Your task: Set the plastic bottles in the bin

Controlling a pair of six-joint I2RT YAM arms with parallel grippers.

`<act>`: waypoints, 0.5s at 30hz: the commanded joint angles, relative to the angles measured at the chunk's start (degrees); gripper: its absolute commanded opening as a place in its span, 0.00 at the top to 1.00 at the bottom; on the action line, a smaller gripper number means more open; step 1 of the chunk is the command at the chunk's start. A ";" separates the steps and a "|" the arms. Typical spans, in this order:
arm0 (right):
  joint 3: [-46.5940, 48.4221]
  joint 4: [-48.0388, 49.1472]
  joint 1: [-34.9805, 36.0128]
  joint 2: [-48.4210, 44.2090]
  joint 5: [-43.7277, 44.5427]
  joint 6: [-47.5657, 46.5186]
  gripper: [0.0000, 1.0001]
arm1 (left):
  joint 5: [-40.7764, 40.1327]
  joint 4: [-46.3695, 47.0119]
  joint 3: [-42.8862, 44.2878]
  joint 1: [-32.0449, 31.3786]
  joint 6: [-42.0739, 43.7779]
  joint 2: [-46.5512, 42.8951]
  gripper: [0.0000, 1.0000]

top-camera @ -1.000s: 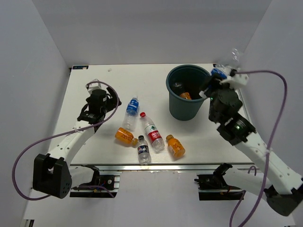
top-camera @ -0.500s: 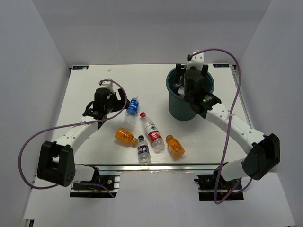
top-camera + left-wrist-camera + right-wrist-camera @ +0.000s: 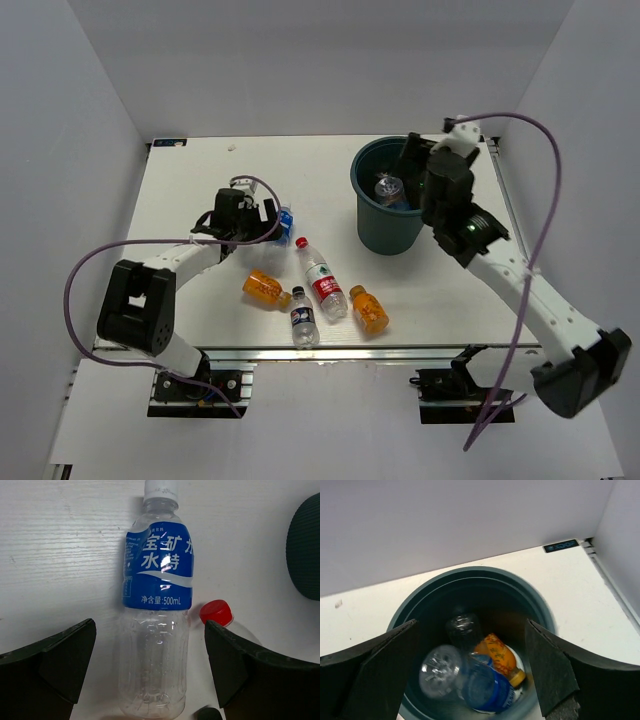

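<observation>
- The plastic bottles were in 2 places: 5 lay on the white table (image 3: 200, 180), and others lay down inside the bin (image 3: 385, 238).
- 1 second before, the right gripper held a blue-label bottle up in the air beside the bin. Now that blue-label bottle (image 3: 487, 692) lay in the bin, next to an orange bottle (image 3: 500, 657).
- The right gripper (image 3: 470, 670) hung over the bin with its fingers wide apart and nothing in them.
- The left arm had moved in toward the middle of the table.
- The left gripper (image 3: 150, 655) had 1 finger on each side of a clear bottle (image 3: 157, 580). The fingers were apart and not touching it.
- Its blue label had white Chinese words and "500mL".
- A red cap (image 3: 216, 612) lay just beside it.
</observation>
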 commanded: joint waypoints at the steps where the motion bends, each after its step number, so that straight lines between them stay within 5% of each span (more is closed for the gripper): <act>1: -2.75 -1.92 -2.19 -6.77 2.03 4.93 0.11 | 2.95 0.46 2.90 -0.49 1.44 1.11 0.02; 15: -22.52 -14.94 -15.47 -26.19 -1.22 20.76 0.11 | -1.00 -2.88 6.42 -2.95 1.88 7.88 0.05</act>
